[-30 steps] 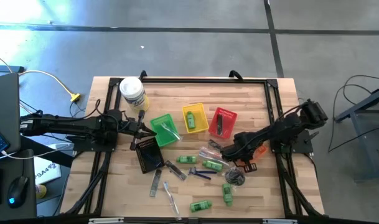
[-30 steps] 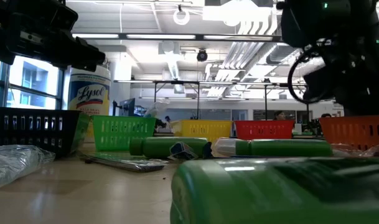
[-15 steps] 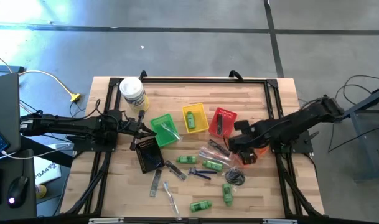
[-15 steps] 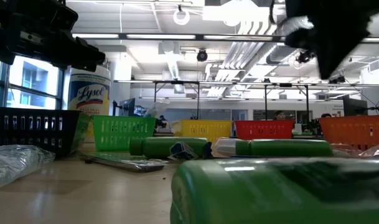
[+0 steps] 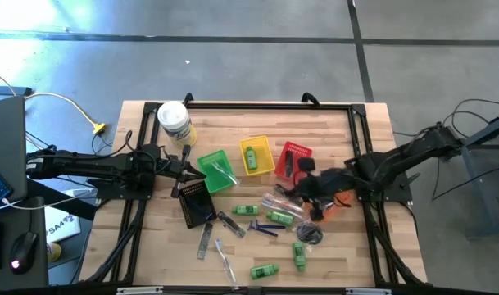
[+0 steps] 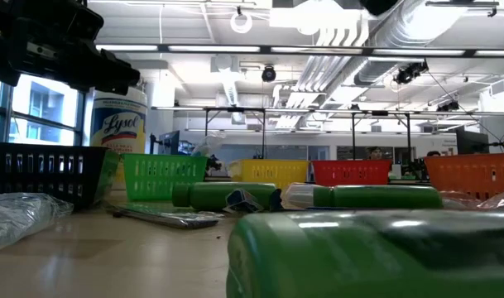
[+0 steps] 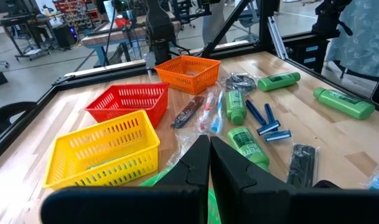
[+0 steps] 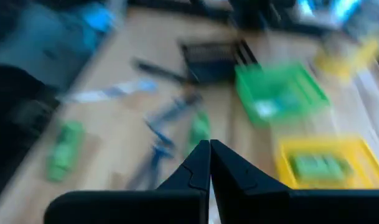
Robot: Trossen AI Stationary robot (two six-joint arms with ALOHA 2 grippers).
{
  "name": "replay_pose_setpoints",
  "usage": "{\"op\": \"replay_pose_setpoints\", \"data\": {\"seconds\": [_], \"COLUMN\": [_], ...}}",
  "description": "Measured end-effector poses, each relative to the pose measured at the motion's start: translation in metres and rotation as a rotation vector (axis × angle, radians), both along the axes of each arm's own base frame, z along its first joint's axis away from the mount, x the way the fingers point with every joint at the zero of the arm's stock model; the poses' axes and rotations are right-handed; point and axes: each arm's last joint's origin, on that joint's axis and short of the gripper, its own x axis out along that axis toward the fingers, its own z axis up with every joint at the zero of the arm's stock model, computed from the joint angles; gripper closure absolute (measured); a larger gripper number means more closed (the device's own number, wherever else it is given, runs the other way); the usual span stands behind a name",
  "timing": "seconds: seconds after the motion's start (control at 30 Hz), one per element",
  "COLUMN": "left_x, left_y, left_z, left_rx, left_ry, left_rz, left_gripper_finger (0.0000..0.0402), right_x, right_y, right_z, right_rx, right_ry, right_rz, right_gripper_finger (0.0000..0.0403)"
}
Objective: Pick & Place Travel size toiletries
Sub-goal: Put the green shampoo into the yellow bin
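Note:
The travel size toiletries lie loose on the wooden table's middle and near part: green mini bottles [image 5: 282, 217] [image 5: 264, 270] [image 7: 246, 144], blue razors [image 5: 261, 228] [image 7: 267, 121], combs [image 5: 205, 238], clear sticks [image 5: 224, 258] and a dark round piece [image 5: 311, 234]. One more green bottle [image 5: 251, 156] lies in the yellow basket [image 5: 265, 168]. My right gripper [image 5: 302, 176] [image 8: 209, 152] hangs shut and empty, high over the spot between the red basket [image 5: 302, 152] and the orange basket [image 5: 341, 199]. My left gripper [image 5: 186, 168] [image 7: 209, 149] waits shut and empty beside the green basket [image 5: 208, 160].
A black basket [image 5: 197, 203] stands near my left gripper, and a white canister with a yellow label [image 5: 174, 123] stands at the far left. A black frame [image 5: 265, 105] runs round the table. In the low view a green bottle [image 6: 367, 252] fills the near foreground.
My right gripper has risen from just above the orange basket and tipped from pointing down to slanting forward, drifting toward the red basket. It has gone up out of the low view. It stayed shut. The toiletries have kept their places.

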Motion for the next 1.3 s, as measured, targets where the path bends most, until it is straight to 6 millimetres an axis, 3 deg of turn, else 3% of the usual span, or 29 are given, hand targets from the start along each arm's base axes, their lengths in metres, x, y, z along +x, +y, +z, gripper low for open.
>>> {"op": "replay_pose_setpoints", "data": {"seconds": [0.13,0.27,0.4,0.5,0.87,1.3], "left_x": [0.000,0.000,0.000,0.000,0.000,0.000], "left_y": [0.000,0.000,0.000,0.000,0.000,0.000], "left_z": [0.000,0.000,0.000,0.000,0.000,0.003], "left_rx": [-0.007,-0.007,-0.007,-0.011,-0.011,-0.033], "left_ry": [0.001,0.001,0.001,0.001,-0.002,-0.025], "left_rz": [0.001,0.001,0.000,0.001,0.001,0.003], "left_gripper_finger": [0.0394,0.0394,0.0394,0.0394,0.0394,0.0394], "right_x": [-0.027,-0.061,-0.093,-0.109,-0.130,-0.137], "right_y": [-0.003,-0.017,-0.030,-0.036,-0.047,-0.050], "right_z": [0.020,0.018,-0.001,-0.026,-0.085,-0.117], "right_rx": [0.084,0.133,0.216,0.255,0.311,0.282], "right_ry": [-0.233,-0.423,-0.543,-0.530,-0.576,-0.635], "right_rz": [0.110,0.117,0.106,0.091,0.029,0.031], "right_gripper_finger": [0.0400,0.0400,0.0400,0.0400,0.0400,0.0400]}}
